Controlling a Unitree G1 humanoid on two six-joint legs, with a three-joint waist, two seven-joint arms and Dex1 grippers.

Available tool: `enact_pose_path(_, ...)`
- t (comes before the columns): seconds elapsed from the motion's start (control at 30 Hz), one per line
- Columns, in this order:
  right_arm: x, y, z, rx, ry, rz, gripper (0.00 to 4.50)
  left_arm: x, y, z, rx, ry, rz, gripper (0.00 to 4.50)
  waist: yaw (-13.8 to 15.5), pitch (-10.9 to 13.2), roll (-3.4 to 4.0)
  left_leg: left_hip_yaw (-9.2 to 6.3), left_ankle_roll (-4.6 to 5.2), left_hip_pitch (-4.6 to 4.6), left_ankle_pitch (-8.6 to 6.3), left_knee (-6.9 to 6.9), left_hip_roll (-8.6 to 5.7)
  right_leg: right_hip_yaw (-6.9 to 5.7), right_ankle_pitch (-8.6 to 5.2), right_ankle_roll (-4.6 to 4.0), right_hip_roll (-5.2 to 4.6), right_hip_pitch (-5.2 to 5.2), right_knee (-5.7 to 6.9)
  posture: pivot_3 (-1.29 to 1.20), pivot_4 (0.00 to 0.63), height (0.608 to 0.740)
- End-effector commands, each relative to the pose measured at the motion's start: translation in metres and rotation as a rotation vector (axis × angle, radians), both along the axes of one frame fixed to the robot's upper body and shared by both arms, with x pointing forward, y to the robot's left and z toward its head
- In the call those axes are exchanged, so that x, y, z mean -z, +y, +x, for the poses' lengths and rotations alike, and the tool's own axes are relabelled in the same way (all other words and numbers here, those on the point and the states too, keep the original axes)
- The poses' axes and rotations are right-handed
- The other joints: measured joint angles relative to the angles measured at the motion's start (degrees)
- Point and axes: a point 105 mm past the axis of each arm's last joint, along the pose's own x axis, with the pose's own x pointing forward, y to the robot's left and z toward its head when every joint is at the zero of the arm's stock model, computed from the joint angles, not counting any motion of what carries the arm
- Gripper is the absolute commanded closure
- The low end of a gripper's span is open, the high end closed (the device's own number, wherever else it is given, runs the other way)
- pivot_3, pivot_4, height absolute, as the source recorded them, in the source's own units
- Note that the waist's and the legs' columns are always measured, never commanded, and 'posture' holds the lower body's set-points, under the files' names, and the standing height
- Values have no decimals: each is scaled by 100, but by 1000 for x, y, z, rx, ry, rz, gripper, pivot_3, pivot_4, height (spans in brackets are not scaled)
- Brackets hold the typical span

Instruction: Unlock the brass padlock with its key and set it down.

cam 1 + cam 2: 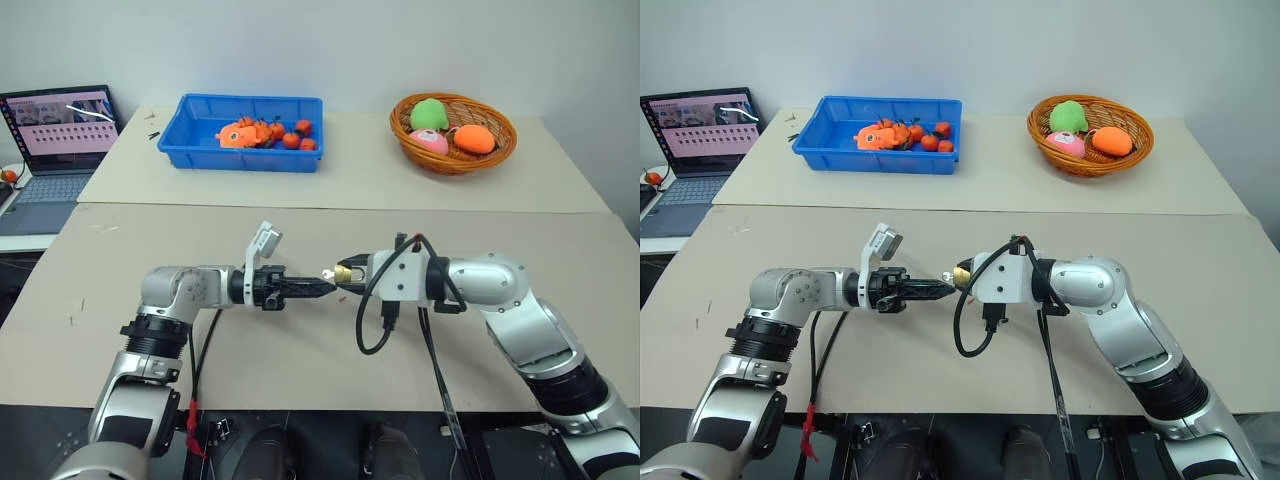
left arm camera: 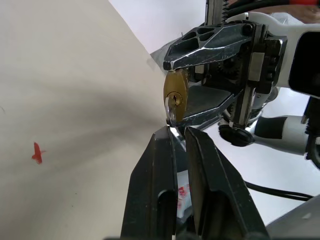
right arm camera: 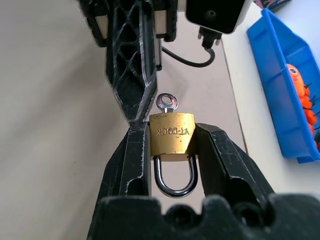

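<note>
The brass padlock (image 3: 171, 132) hangs above the table, clamped by its sides in my right gripper (image 1: 347, 277), which is shut on it. Its silver shackle (image 3: 175, 182) points back toward the right wrist. The key (image 3: 166, 102) sticks out of the keyhole on the padlock's far end, its round head bare. My left gripper (image 2: 180, 131) lies level and points at the padlock from the left. Its fingers are closed to a thin slit, with their tips beside the key's head. I cannot tell whether they touch the key. Both grippers meet in front of me (image 1: 958, 278).
At the back left stands a blue bin (image 1: 250, 158) holding orange toys. A wicker basket (image 1: 452, 165) of plush fruit sits at the back right, and a laptop (image 1: 60, 130) stands off the far left. Black cables (image 1: 375, 330) dangle under my right wrist.
</note>
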Motion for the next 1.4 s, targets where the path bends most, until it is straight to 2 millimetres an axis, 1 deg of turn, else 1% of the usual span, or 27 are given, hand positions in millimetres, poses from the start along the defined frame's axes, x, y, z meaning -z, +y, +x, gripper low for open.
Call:
enact_pose_path(0.03,-10,3,-4,-24,-51,10,3590,-11,6,-2,41,25,-51,4046,-3,0,0,0,0,0,0,0,0,0,0,0,0,0,0,0,150,692)
enact_pose_path(0.13,-10,3,-3,-25,-51,10,3590,-11,15,5,13,82,-77,4046,0,0,0,0,0,1,0,0,0,0,0,0,0,0,1,0,150,692)
enact_pose_path(0.23,-10,3,-3,-25,-51,9,3590,-13,18,10,-5,111,-100,4046,1,0,0,0,0,-1,0,0,0,0,-1,1,0,0,1,0,150,692)
enact_pose_path(0.8,-11,1,-3,-15,-54,5,3590,-16,7,14,-1,118,-117,4046,3,0,0,0,0,-3,0,1,-1,0,0,0,0,-1,1,0,150,692)
enact_pose_path(1.13,-12,1,-2,-12,-59,7,3590,-16,7,15,-7,117,-114,4046,2,0,0,-1,0,-3,0,1,-1,0,0,0,0,-1,1,0,150,692)
enact_pose_path(1.17,-12,1,-2,-12,-59,6,3590,-16,8,15,-9,116,-116,4284,3,0,0,-1,0,-2,0,1,-1,0,0,0,0,-1,1,0,150,692)
enact_pose_path(1.4,-12,1,-2,-12,-61,6,3590,-16,8,16,-14,115,-120,4284,3,0,0,0,0,-3,0,1,-1,0,0,0,0,-1,1,0,150,692)
